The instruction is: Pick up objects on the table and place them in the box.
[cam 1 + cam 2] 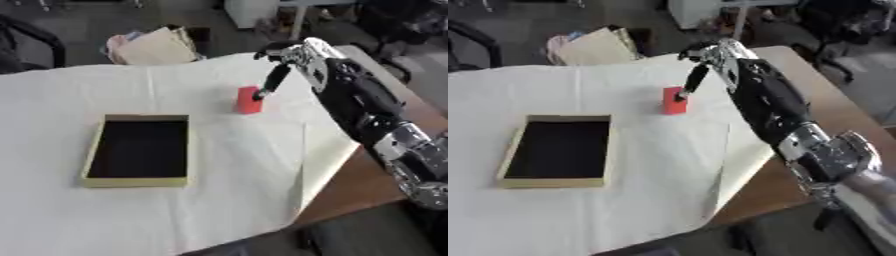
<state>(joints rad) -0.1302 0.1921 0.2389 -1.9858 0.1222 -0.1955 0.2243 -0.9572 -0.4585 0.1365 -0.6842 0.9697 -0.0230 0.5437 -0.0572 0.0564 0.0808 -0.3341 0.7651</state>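
Beside the box [137,183], right hand [293,55] fingers [273,80] reach down, touching the upright red block [248,100] — not yet clasped; a nudge could topple it.

Brown table [372,187], bare wood along right edge. White cloth [219,200] spread over most of top, one corner folded back at front right. Flat yellow box [138,147] with dark inside sitting on cloth, left of middle. Small red block [248,101] standing upright on cloth, farther back and right of box, well apart.
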